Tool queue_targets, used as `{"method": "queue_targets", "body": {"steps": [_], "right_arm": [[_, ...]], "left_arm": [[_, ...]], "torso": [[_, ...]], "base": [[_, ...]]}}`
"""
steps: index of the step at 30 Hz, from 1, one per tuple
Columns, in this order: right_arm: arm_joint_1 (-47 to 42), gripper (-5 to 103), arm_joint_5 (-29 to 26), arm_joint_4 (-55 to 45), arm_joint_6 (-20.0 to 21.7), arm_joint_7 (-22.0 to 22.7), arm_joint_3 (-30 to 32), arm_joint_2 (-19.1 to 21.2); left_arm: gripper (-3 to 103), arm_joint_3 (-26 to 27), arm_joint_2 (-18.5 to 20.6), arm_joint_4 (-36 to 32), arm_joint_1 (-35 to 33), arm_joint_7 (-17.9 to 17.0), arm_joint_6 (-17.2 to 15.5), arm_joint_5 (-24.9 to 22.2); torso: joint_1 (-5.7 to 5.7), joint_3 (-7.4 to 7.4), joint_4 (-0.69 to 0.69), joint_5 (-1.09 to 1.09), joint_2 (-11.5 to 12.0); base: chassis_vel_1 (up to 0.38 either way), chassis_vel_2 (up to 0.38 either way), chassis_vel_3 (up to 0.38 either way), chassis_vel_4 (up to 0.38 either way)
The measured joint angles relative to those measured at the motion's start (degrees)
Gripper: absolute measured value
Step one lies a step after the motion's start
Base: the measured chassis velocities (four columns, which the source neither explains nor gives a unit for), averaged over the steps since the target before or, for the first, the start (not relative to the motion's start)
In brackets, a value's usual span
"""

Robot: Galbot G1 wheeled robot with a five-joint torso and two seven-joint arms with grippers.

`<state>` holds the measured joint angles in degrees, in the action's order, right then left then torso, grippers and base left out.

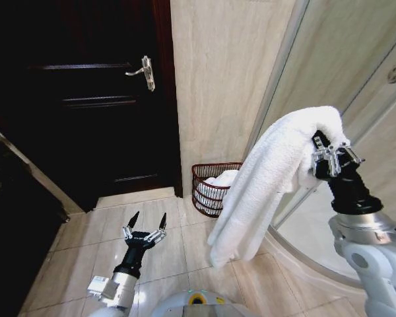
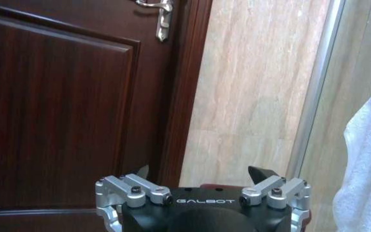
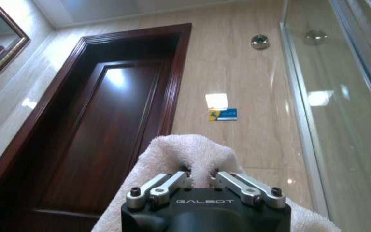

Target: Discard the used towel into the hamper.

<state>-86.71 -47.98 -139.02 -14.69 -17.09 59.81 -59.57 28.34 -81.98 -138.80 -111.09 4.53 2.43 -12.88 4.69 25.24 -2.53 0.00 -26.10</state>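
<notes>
Pinching the white towel up at the right of the frame, your right gripper lets it drape down toward centre. Hamper sits centre frame against the wall. Left gripper hangs lower left, fingers spread.

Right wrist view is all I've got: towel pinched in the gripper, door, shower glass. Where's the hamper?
Observer: The hamper stands on the floor against the beige wall, between the dark door and the shower glass.
Operator: Empty?
Observer: No, something white already lies in it.
Operator: Is the towel over it?
Observer: Not quite. The towel hangs from the right gripper, raised on the shower side; its lower end dangles in front of the hamper's rim in the head view.
Operator: Left arm?
Observer: The left gripper is low over the floor tiles, fingers open, holding nothing.
</notes>
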Motion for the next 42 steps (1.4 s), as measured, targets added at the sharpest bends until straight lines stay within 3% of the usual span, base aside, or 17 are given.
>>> {"method": "queue_targets", "body": {"steps": [10,23,42], "right_arm": [[0.76,8,0.1,1.05,0.37,-0.13,-0.29,0.83],[4.67,8,-2.53,5.2,1.22,0.7,-0.59,6.44],[3.39,8,-1.04,2.08,0.93,-0.66,-3.88,3.55]], "left_arm": [[100,0.0,0.0,-0.01,0.0,0.0,0.0,0.0],[100,0.0,0.0,0.0,0.0,0.0,0.0,0.0],[100,0.0,0.0,0.0,0.0,0.0,0.0,0.0]], "torso": [[0.89,1.31,0.0,0.0,-2.22],[2.24,3.28,-0.01,0.01,-5.49],[4.31,5.8,0.0,0.0,-10.11]], "base": [[0.0,0.0,0.0,0.0],[0.0,0.0,0.0,0.0],[0.0,0.0,0.0,0.0]]}}
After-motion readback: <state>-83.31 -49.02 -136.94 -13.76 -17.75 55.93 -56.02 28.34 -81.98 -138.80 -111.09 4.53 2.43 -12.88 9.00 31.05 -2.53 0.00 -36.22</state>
